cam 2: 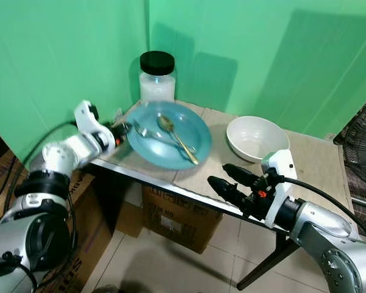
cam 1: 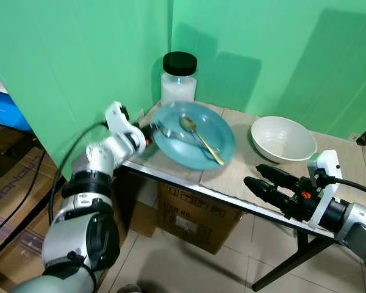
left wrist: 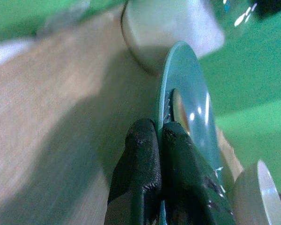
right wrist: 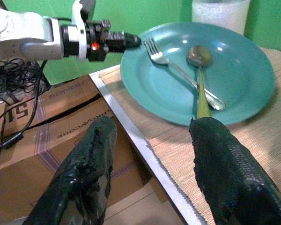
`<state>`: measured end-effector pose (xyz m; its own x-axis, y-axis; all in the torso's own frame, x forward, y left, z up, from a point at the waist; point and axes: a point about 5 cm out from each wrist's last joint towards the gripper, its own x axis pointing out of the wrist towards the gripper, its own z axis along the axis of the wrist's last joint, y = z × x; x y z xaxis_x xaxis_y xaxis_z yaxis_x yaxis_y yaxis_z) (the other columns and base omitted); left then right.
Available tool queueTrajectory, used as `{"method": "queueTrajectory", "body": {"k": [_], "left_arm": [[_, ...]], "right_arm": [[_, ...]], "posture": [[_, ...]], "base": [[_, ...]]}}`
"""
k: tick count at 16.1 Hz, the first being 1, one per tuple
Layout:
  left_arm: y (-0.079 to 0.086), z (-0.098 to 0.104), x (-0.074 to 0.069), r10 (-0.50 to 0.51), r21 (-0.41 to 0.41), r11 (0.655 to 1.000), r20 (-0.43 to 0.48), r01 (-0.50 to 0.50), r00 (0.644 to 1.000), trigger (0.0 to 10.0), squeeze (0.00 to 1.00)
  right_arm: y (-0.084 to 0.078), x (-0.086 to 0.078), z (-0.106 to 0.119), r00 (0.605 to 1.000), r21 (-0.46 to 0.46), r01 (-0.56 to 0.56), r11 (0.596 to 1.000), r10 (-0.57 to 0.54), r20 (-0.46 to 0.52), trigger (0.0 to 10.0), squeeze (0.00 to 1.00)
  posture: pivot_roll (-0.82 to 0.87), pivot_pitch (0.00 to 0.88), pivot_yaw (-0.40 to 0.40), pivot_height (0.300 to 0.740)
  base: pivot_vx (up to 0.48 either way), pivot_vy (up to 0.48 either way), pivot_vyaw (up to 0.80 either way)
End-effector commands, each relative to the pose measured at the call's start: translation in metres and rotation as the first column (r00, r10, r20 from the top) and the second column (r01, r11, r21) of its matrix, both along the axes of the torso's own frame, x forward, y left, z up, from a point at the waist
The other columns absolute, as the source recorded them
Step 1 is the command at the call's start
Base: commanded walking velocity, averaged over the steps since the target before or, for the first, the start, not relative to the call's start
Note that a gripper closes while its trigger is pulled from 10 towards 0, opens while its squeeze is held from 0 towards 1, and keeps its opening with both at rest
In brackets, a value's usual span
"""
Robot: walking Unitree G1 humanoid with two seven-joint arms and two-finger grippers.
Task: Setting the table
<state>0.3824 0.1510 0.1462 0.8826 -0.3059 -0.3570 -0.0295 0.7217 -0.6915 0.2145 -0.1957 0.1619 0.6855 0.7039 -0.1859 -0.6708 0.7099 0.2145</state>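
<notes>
A teal plate (cam 1: 216, 125) is held above the wooden table (cam 1: 244, 177) with a silver fork (cam 1: 171, 133) and a gold-handled spoon (cam 1: 200, 138) on it. My left gripper (cam 1: 151, 134) is shut on the plate's left rim (left wrist: 163, 98), its fingers (left wrist: 145, 173) pinching the edge. A white bowl (cam 1: 283, 139) stands to the right of the plate. My right gripper (cam 1: 254, 175) hovers open at the table's front edge, below the bowl, with nothing between its fingers (right wrist: 225, 168).
A glass jar (cam 1: 179, 78) with a black lid stands at the table's back corner against the green backdrop. Cardboard boxes (cam 1: 195, 213) sit under the table and to the left. A cable (cam 1: 73, 159) hangs from my left arm.
</notes>
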Motion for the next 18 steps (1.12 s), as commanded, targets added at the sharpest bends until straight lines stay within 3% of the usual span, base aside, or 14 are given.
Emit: {"method": "queueTrajectory", "body": {"k": [1,9,18], "left_arm": [[-0.001,0.019,0.006,0.016,-0.003,1.000,0.068,-0.016,0.998,0.0,0.00],[-0.017,0.046,0.015,-0.028,0.139,0.990,0.189,0.002,0.982,0.0,0.00],[-0.028,0.078,0.027,-0.064,0.178,0.984,0.280,0.014,0.958,0.0,0.00]], "right_arm": [[-0.001,0.002,0.001,1.000,-0.002,-0.004,1.000,0.004,-0.002,10.0,0.00],[-0.004,0.004,0.003,1.000,-0.003,0.012,1.000,-0.012,0.012,10.0,0.00],[-0.004,0.006,0.003,0.999,-0.001,0.025,1.000,-0.025,0.024,10.0,0.00]], "posture": [[-0.07,0.000,-0.057,0.740],[-0.07,0.000,-0.053,0.740],[-0.07,0.000,-0.044,0.740]], "base": [[0.000,0.000,0.00],[0.000,0.000,0.00],[0.000,0.000,0.00]]}}
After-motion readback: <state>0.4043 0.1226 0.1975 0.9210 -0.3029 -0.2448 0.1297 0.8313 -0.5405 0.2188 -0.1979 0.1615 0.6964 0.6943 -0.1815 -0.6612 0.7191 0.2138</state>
